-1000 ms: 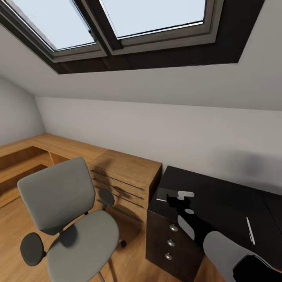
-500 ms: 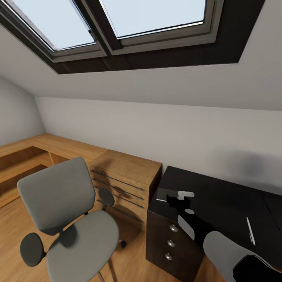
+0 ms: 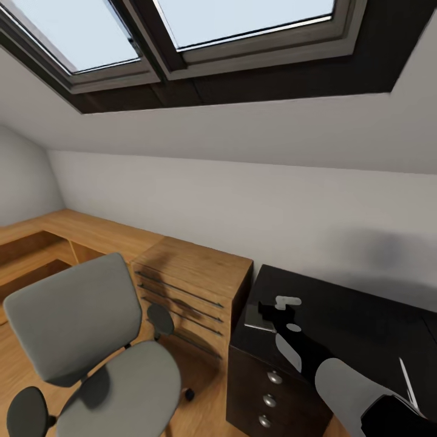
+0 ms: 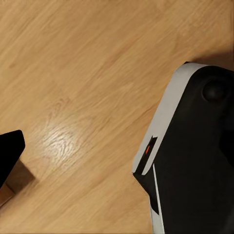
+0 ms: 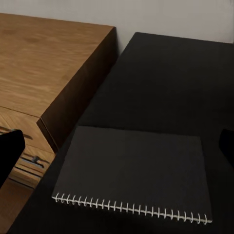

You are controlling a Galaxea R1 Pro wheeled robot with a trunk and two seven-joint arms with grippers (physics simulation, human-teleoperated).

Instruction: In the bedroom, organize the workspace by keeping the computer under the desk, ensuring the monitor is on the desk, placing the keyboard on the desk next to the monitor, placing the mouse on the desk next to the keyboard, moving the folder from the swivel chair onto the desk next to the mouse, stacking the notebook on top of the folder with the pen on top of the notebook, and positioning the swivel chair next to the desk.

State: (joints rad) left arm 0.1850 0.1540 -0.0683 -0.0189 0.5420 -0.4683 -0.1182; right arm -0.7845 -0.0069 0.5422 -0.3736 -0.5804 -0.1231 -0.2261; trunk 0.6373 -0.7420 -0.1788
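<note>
**Right arm poised over the notebook at the desk's end**

Head view: The swivel chair [image 3: 91, 346] is seen on the wooden floor [image 3: 206, 400], its seat bare; no folder can be made out on it. A wooden drawer cabinet [image 3: 188, 285] stands between the chair and the black desk [image 3: 352, 315], a narrow gap from the desk's end. The right gripper [image 3: 280, 306] is held above the desk's near corner, over the notebook [image 3: 258, 318], of which a pale glint is seen. The pen [image 3: 405, 376] lies on the desk well apart from the notebook, toward the frame's right edge. Monitor, keyboard and mouse are not made out here.

Left wrist view: Wooden floor and part of the robot's own body [image 4: 195, 156] are shown. A dark fingertip [image 4: 9, 151] is seen at the edge; the left gripper's opening cannot be told.

Right wrist view: The spiral-bound notebook [image 5: 131, 170] lies flat on the desk, its wire spine toward the camera, close to the edge beside the cabinet. Dark fingertips [image 5: 9, 153] appear at both frame edges, so the jaws are judged spread wide, nothing held.

If the notebook is to be picked up, a grasp at the edge nearest the desk's end is judged best, since the thin cover gives little to pinch from above.
</note>
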